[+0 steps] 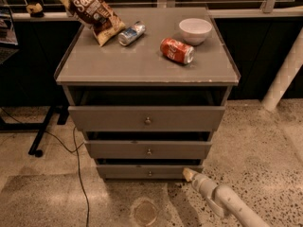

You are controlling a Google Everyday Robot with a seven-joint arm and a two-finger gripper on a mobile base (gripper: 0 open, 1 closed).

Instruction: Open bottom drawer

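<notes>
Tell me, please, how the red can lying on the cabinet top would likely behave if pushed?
The red can lies on its side, so a sideways nudge would probably roll it. Its smooth metal looks slippery to pinch. The tool sits low beside the bottom drawer, far from the can.
</notes>
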